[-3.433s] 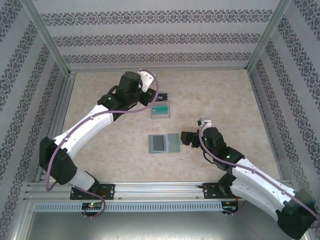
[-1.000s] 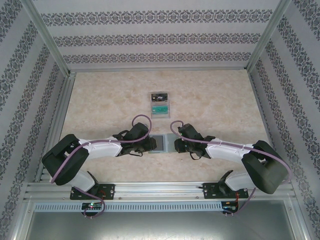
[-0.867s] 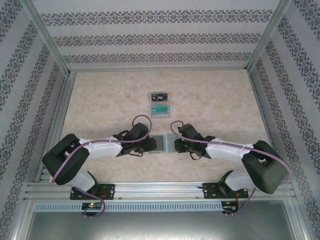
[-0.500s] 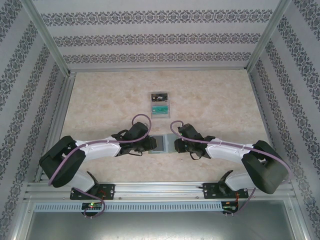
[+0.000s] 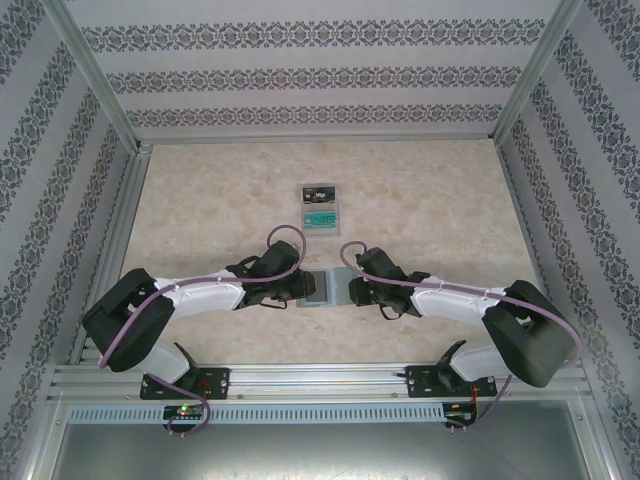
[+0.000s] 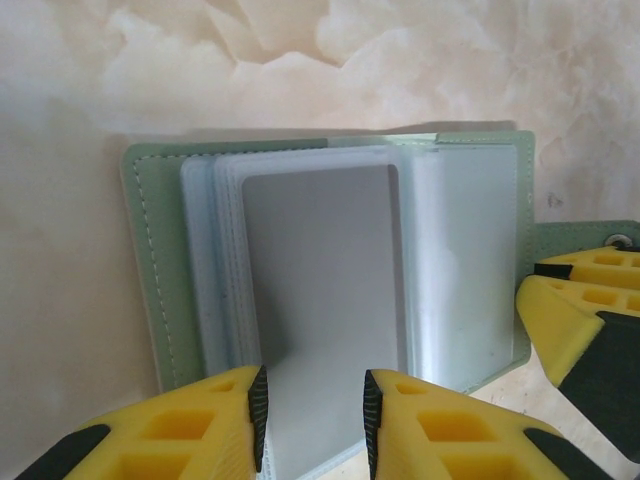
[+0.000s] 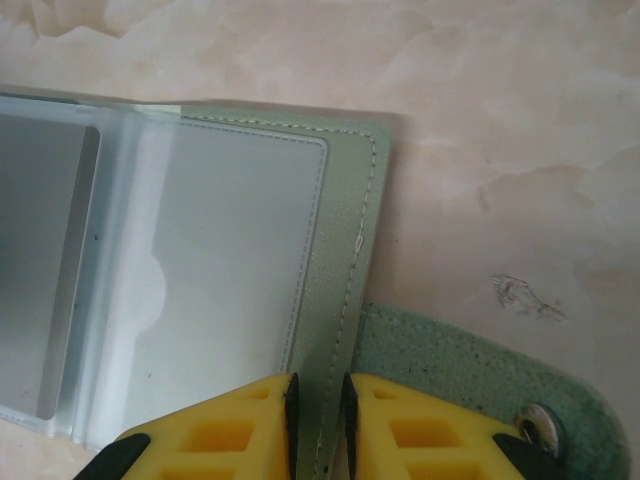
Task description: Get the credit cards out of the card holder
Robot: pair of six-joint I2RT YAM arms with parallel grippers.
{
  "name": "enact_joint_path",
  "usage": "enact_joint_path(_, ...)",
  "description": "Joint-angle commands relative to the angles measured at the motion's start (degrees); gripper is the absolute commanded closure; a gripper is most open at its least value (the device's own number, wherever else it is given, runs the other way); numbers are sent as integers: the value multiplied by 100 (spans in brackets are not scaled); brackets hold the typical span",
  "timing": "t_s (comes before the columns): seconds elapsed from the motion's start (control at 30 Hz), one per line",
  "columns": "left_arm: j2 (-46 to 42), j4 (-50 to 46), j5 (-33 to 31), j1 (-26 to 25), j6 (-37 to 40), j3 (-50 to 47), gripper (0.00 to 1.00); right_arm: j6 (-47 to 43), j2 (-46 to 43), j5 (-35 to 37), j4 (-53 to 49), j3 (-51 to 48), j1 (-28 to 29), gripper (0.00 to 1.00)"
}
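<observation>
Two arms are counted: the left arm (image 5: 195, 293) and the right arm (image 5: 455, 298). Two grippers are counted: the left gripper (image 6: 313, 400) and the right gripper (image 7: 318, 400). One holder (image 5: 330, 290) is seen, with one tab (image 7: 460, 380) and one stud (image 7: 541, 426). One grey card (image 6: 325, 300) is counted in it. One tray (image 5: 321, 233) is seen, and two cards are counted in it: one black card (image 5: 318, 191) and one teal card (image 5: 320, 217). The stacked clear sleeves (image 6: 215, 260) cannot be counted.
</observation>
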Motion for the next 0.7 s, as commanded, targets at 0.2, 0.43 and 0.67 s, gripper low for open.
enact_joint_path(0.2,226,12,104,-91,49,77,66,97,32,-8,46,124,14,77)
enact_joint_path(0.43,292,207,286,-92,18,72,66,96,48,-8,49,140,20,77)
enact_joint_path(0.67,275,497,514,-110,-18,36,63,96,71,-8,50,144,17,77)
